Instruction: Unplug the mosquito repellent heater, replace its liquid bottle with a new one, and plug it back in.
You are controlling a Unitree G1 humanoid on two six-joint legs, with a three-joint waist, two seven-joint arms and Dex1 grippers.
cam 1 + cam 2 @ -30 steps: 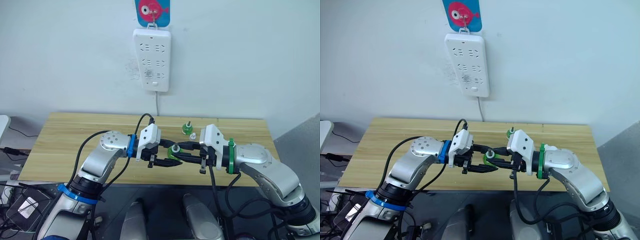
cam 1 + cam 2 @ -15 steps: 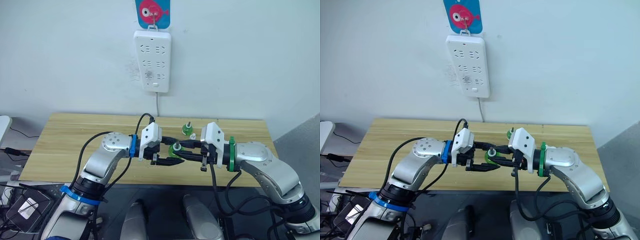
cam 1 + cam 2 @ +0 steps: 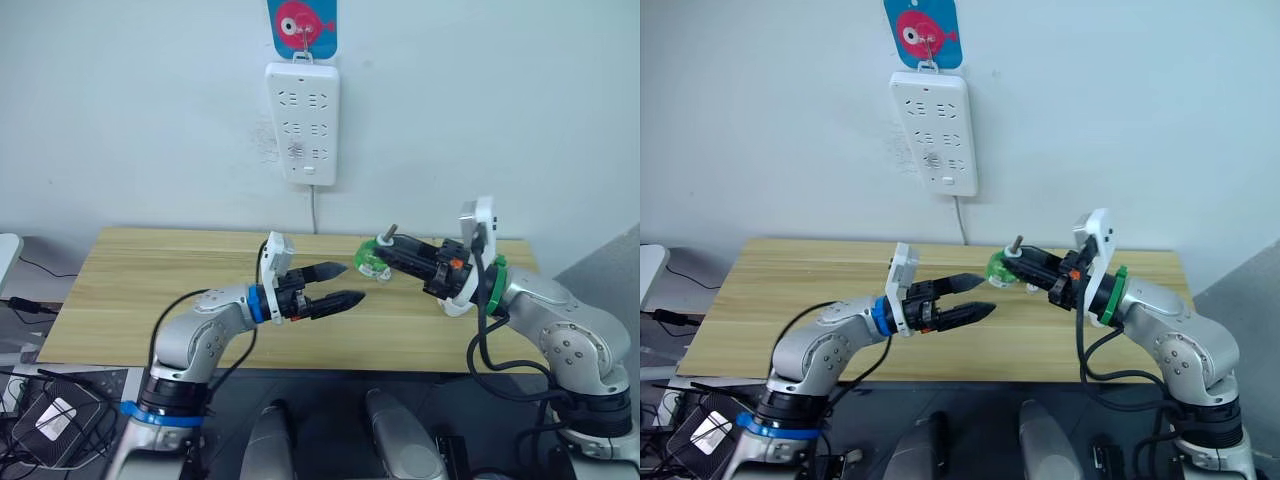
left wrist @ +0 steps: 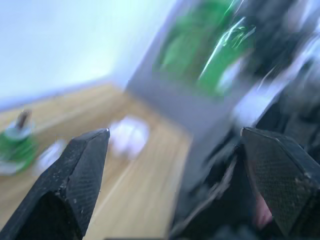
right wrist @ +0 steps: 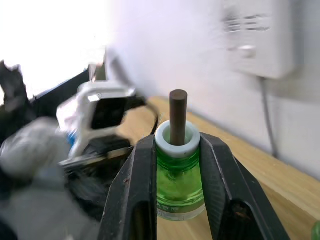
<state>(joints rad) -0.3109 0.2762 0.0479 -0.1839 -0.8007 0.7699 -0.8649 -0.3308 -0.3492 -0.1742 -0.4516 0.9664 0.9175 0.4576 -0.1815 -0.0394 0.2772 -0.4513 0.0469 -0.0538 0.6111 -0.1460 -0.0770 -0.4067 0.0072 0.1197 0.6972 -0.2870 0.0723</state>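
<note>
A plain test room set up for robot trials.

A bare white wall [image 3: 500,100] carries a white power strip [image 3: 305,122] hung from a hook on a blue fish sticker [image 3: 301,22], cord dropping behind a light wooden table [image 3: 130,290]. Loose cables and a black box [image 3: 55,415] lie on the floor, with grey flooring at the right.

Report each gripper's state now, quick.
Left gripper: open, holding nothing.
Right gripper: shut on the green bottle with a bare wick.
</note>
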